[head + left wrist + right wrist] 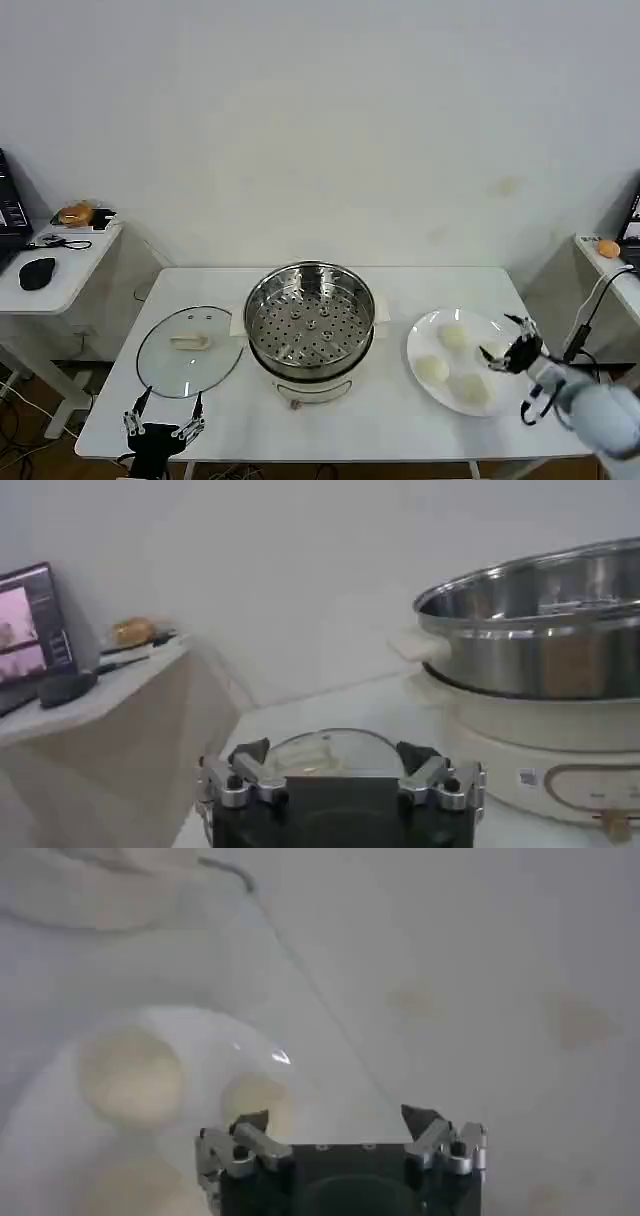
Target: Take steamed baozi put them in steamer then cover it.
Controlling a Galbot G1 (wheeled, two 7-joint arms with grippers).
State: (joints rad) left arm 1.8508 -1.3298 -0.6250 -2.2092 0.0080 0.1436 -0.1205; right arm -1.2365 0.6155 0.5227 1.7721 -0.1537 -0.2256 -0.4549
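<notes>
Baozi [452, 336], four small, smooth, off-white steamed buns, sit on a flat white round plate [424, 330] at the 3 o'clock side of the white desk [400, 290]. The right claw [506, 350] hovers over the plate's 3 o'clock rim with its fingers spread apart and nothing between them; one bun lies just beside its fingertips, toward 9 o'clock, and the other three lie farther in on the plate. In the right wrist view the claw [335, 1120] hangs above the plate [215, 1038] with a bun [258, 1100] just beyond its tips.

At the desk's centre stands the round, shiny stainless-steel steamer [310, 325] on its white base, its perforated tray bare. The round clear glass cover [190, 352] with its pale beige handle lies flat on the desk at 9 o'clock of the steamer, close beside it.

The left claw [163, 425] waits at the desk's 7 o'clock edge, fingers apart, just short of the cover's near rim.
</notes>
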